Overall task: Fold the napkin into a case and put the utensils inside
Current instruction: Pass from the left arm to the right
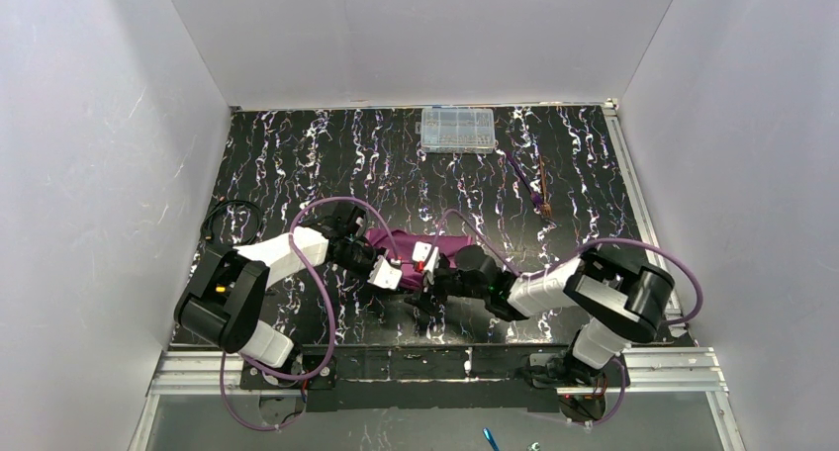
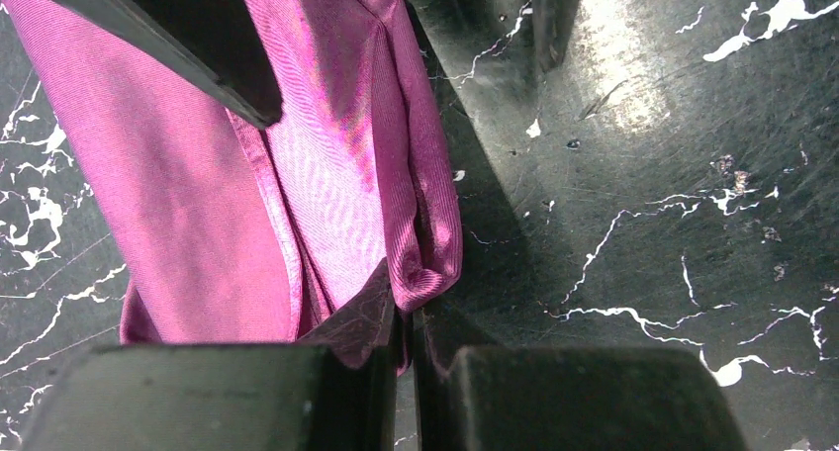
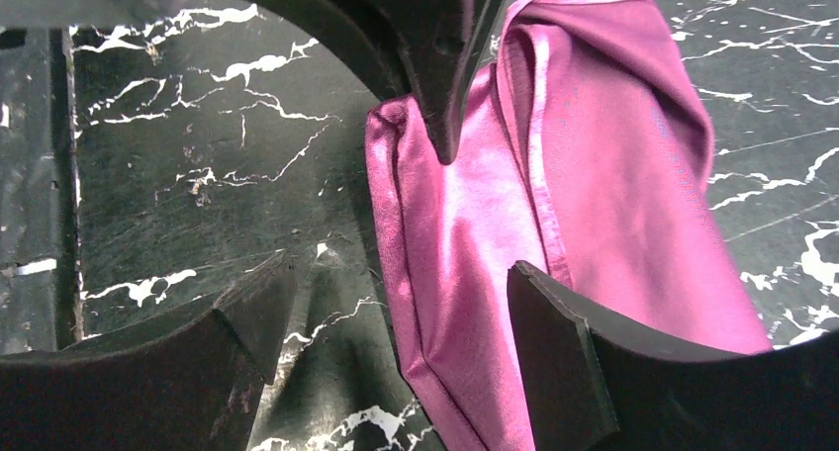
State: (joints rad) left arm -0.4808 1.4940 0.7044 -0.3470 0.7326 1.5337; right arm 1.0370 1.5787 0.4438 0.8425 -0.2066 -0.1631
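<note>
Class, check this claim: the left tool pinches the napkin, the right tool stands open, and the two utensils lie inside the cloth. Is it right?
Not quite. The top view shows the utensils on the table near the clear box, apart from the napkin. The rest holds.

Folded plum napkin (image 3: 613, 174) lay bunched, corner pinched in left gripper (image 2: 406, 342); both utensils (image 1: 541, 189) lay far beyond right gripper (image 3: 396, 303).

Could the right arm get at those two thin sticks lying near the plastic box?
Probably yes: its gripper is open and grips nothing, and the sticks lie on bare table on its side, with nothing in between.
</note>
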